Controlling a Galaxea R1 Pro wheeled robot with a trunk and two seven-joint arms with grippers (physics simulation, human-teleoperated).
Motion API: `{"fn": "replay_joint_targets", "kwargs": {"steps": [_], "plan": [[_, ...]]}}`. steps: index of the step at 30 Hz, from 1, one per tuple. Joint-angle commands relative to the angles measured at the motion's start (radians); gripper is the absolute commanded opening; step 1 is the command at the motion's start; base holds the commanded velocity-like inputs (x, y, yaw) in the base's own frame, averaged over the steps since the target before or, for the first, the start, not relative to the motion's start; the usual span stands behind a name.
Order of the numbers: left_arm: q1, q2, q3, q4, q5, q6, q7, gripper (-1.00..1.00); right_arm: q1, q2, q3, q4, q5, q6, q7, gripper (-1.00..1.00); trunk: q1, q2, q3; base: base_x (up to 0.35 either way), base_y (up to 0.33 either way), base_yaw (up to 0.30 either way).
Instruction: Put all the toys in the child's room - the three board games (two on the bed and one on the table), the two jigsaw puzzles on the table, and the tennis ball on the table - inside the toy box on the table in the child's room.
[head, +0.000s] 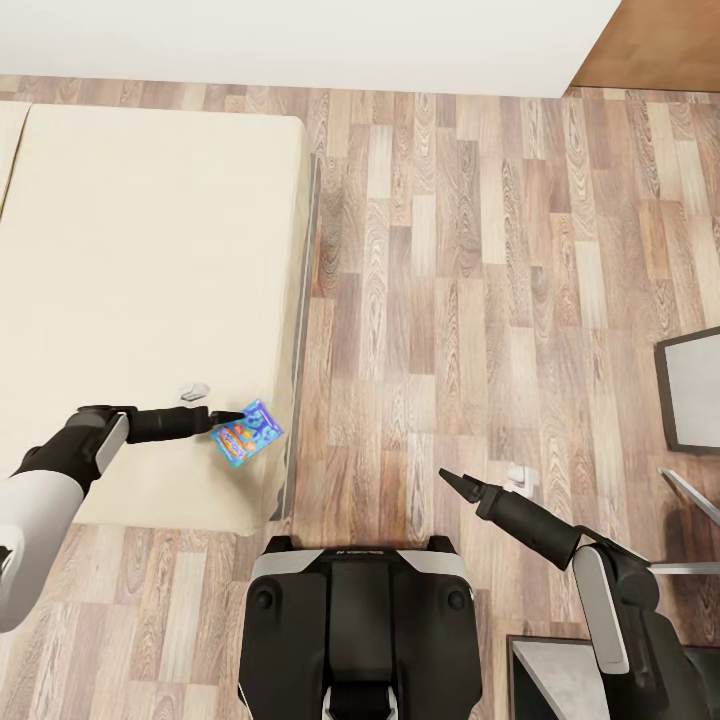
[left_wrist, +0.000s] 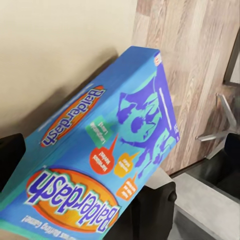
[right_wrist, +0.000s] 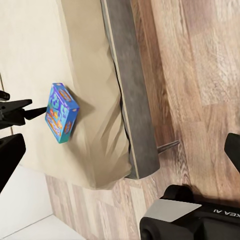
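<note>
Left claw (head: 238, 415) out over the near corner of the bed (head: 140, 280); its dark fingers (left_wrist: 152, 205) sit either side of the blue board game (head: 246, 433), still spread wide, not closed on the box edge; in the right wrist view the box (right_wrist: 61, 112) stands tilted, one edge up off the cover, shadow cast beside it on the cream cover, left fingertips (right_wrist: 30, 112) touching its near side; whether the lower edge rests on the bed or is just clear of it, cannot tell. Box is blue with orange-and-yellow "Balderdash" ovals and a darker blue cartoon print (left_wrist: 100, 150); it lies close to the bed's outer edge, near the grey bed frame (right_wrist: 127, 100) and the wood-plank floor (head: 450, 260).

Right claw (head: 452, 481) hangs over bare floor beside the robot base (head: 360, 620), well apart from the bed and the box; from the head view its fingers look drawn to a point, yet in the right wrist view dark finger parts (right_wrist: 10, 155) show at opposite frame edges, so it stands spread wide with nothing in it.

White wall (head: 300, 40) runs along the far side; a grey dark-framed panel (head: 690, 390) sits at the robot's right on the floor side; what it is, cannot tell.
</note>
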Motion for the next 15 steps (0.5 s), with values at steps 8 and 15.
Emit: {"fn": "replay_joint_targets", "kwargs": {"steps": [8, 15], "plan": [[0.000, -0.005, 0.001, 0.001, 0.005, 0.010, -0.001, 1.00, 0.000, 0.000, -0.002, 0.000, -0.002, 0.006, 0.003, 1.00, 0.001, -0.002, -0.001, 0.000, 0.000, 0.000], [0.000, -0.007, 0.001, 0.000, 0.005, 0.010, -0.001, 1.00, 0.000, 0.000, -0.003, 0.000, -0.002, 0.006, 0.003, 1.00, 0.001, -0.002, -0.001, 0.000, 0.000, 0.000]]}}
